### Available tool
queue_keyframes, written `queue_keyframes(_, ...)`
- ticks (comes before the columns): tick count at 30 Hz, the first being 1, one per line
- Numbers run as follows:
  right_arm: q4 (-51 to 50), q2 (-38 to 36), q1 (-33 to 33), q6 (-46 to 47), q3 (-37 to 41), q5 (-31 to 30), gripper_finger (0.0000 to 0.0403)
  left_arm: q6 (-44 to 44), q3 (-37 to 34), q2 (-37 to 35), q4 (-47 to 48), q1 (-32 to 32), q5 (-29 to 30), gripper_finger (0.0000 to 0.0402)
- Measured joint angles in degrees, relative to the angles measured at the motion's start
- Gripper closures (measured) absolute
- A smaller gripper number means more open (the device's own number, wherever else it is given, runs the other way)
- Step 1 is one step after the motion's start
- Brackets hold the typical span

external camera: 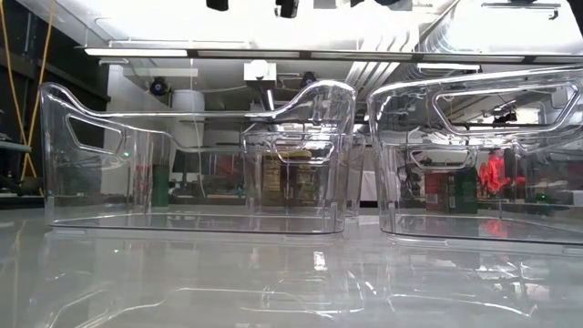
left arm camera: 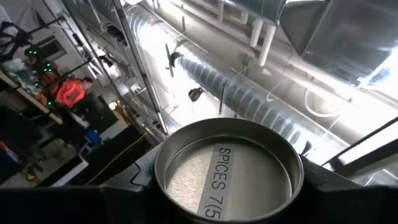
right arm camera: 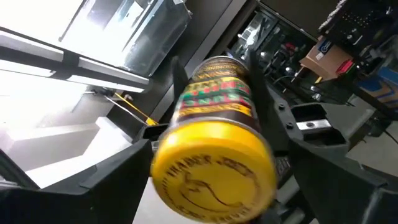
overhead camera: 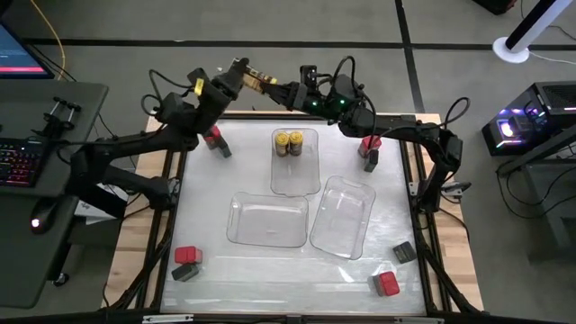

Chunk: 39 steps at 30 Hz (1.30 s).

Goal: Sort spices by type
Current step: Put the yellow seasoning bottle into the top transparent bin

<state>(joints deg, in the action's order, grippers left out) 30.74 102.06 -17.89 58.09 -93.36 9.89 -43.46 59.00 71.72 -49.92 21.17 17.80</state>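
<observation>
1. The jar in play is a round yellow-lidded jar [right arm camera: 214, 155], held in the air beyond the far edge of the table [overhead camera: 207, 225], between the two arms
2. Your left gripper [overhead camera: 238, 79] is clamped across the jar's body, with its metal base facing the left wrist camera; your right gripper [overhead camera: 292, 90] sits around the lid end with its fingers spread wide and holding nothing
3. Expect a light, rigid container: it won't give under the fingers, but the glossy label and smooth lid look slippery, and a round body can roll in a loose pinch
4. Take it across the body close to the lid, clear of the left fingers, which cover the base end; the lid rim alone looks like a poor hold
5. Two matching yellow-lidded jars [overhead camera: 288, 142] stand upright at the far end of the far tray [overhead camera: 297, 175], so the held one likely belongs beside them; come in from above to avoid knocking them
6. Two more clear trays [overhead camera: 268, 220] lie nearer, side by side and with nothing in them
7. Red containers [overhead camera: 212, 137] and dark blocks [overhead camera: 222, 149] sit in pairs on the table near its four corners, the far pairs under the arms; watch your elbows when you lower
</observation>
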Motion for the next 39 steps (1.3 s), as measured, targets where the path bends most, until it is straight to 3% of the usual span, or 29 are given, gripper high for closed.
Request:
queue_keyframes(5,-0.02,0.0,0.0,-1.14,0.0,-0.28,0.0036,-0.25,0.0,0.71,0.29,0.0,-0.78,0.0219)
queue_keyframes(8,-0.02,0.0,0.0,-1.06,0.0,-0.78,0.0058,-0.39,0.0,0.66,0.3,0.0,-0.81,0.0219)
queue_keyframes(15,-0.15,0.0,0.0,-1.39,0.0,-2.37,0.0184,0.11,0.0,0.66,0.95,0.04,-0.75,0.0219)
queue_keyframes(22,0.31,-0.02,0.02,-1.81,0.0,-2.13,0.019,0.61,0.02,0.66,0.86,0.04,-0.91,0.0218)
queue_keyframes(27,-1.92,-1.46,-0.92,-2.81,0.04,0.92,0.019,2.63,0.04,-1.56,2.01,3.26,-9.05,0.0111)
queue_keyframes(30,-6.04,-3.86,-2.05,-5.32,0.02,1.19,0.019,2.54,0.11,-4.96,8.42,6.44,-12.26,0.0067)
queue_keyframes(33,-13.74,-7.06,-3.24,-9.58,0.04,1.12,0.019,5.27,0.09,-9.69,18.02,9.44,-14.43,0.0054)
queue_keyframes(39,-41.96,-15.21,-5.67,-19.63,-0.11,2.04,0.019,14.56,0.08,-19.54,45.31,12.34,-17.67,0.0053)
